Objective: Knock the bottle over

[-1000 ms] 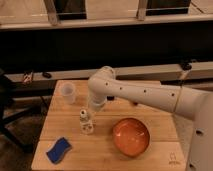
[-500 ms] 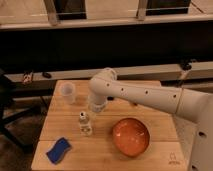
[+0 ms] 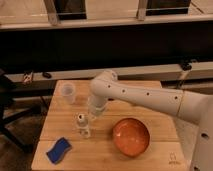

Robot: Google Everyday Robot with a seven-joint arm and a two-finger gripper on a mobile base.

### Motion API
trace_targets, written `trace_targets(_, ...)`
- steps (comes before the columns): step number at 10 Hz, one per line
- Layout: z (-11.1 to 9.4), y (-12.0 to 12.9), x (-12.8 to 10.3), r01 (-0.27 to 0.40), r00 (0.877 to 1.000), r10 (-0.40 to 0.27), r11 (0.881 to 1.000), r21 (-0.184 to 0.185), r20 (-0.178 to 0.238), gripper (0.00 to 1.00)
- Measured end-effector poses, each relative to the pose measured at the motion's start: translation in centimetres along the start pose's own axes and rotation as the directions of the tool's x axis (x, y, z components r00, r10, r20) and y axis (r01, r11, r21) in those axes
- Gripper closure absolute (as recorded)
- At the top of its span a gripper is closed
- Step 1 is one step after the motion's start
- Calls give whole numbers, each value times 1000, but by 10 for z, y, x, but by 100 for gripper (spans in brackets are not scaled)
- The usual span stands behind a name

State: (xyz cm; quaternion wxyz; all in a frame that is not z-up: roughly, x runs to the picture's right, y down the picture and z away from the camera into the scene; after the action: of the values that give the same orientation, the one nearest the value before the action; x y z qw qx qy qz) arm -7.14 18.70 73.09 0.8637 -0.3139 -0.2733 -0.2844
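Just left of the frame's centre, the gripper (image 3: 93, 116) hangs low over the wooden table (image 3: 107, 157), pointing down from the bent white arm (image 3: 145, 95) that reaches in from the right edge. Whether it is open or closed cannot be told. Immediately to its lower left stands the bottle (image 3: 83, 126), upright, white cap on top; the two are in contact. Further out, the translucent cup (image 3: 68, 92) sits toward the upper left corner of the table, well apart from the bottle. The orange bowl (image 3: 131, 136) lies to the lower right, and a blue sponge (image 3: 59, 150) rests near the lower left corner. The step in hand looks like the push itself: the gripper is lined up beside the bottle, which has not yet been tipped. The next move probably calls for a further short sideways push toward the lower left, striking the bottle high on its body so that it topples rather than slides, with enough follow-through but not so much that it rolls off the table's left edge.
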Motion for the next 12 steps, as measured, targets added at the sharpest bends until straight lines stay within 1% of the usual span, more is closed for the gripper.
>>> trace_targets(4, 3, 5, -15, 48, 998, -48, 999, -17, 34, 100)
trace_targets(6, 5, 1, -18, 63, 997, -62, 998, -21, 44, 100)
trace_targets(8, 5, 3, -21, 79, 995, -77, 997, -26, 57, 100)
trace_targets(10, 7, 5, -29, 95, 993, -93, 995, -30, 70, 100)
trace_targets(12, 10, 2, -37, 118, 990, -115, 992, -34, 83, 100)
